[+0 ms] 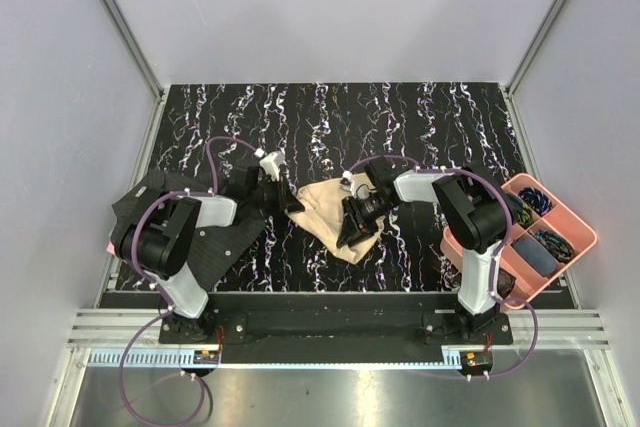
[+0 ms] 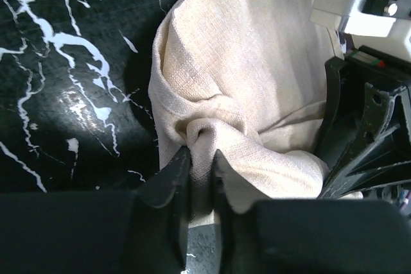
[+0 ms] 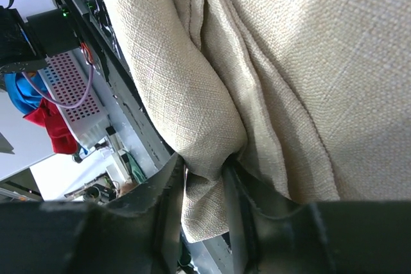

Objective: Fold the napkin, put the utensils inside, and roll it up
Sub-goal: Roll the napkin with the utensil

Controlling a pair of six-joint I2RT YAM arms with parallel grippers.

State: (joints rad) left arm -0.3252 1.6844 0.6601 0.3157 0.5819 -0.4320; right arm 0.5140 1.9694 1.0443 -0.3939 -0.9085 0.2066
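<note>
As only wrist views show, left gripper (image 2: 200, 162) and right gripper (image 3: 204, 170) each clenched on napkin (image 2: 244, 62)

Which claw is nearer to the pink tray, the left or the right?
Right. The right claw grips the napkin at its front edge, left of the pink tray. The left claw grips the napkin's left edge, farther from the tray.
</note>
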